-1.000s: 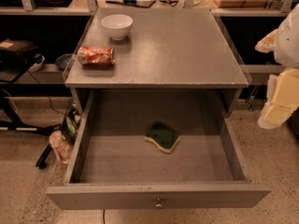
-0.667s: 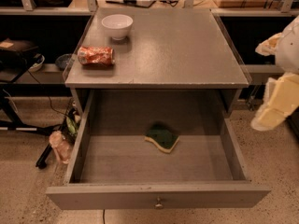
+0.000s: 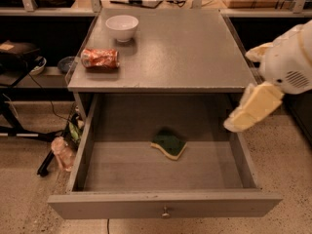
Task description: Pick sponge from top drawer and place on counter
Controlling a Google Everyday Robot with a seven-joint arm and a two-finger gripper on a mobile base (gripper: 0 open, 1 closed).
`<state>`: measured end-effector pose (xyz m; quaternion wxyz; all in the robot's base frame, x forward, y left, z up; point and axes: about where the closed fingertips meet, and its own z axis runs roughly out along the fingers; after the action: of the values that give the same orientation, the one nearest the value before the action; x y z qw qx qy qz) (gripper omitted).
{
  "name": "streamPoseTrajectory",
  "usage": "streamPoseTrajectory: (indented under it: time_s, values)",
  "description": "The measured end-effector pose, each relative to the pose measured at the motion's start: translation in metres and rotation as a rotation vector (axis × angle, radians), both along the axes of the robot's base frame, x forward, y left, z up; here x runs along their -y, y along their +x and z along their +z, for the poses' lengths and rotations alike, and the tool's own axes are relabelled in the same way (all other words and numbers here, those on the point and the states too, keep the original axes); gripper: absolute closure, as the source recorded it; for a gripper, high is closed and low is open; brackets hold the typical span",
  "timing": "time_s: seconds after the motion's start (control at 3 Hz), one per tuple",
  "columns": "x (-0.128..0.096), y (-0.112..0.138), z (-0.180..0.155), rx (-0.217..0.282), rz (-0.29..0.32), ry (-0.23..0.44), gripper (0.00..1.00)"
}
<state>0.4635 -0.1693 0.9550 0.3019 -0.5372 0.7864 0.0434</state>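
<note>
Crushed can (image 3: 100,58) and 1 bowl (image 3: 122,26) sit left on the desk (image 3: 195,48); the sponge (image 3: 169,144) lies mid-floor in the open top drawer (image 3: 161,204); the end effector (image 3: 241,89) hovers right, spread apart, empty. Descending from there, it risks clipping the drawer's right wall

No legible text — not on the can (image 3: 100,58), nor the tool (image 3: 246,89) by the top drawer (image 3: 82,147)

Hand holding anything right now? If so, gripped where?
Nothing. The hand hangs open and empty by the right wall of the drawer. The sponge lies apart from it on the drawer floor.
</note>
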Motion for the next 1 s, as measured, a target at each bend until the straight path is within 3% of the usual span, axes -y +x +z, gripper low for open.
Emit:
streamPoseTrajectory:
  time_s: [0.33,1.0]
  values:
    - [-0.0188,0.0156,-0.0040,0.046,-0.028,0.053,0.00]
    - [-0.0236,0.0150,-0.0123,0.029,-0.015,0.072,0.00]
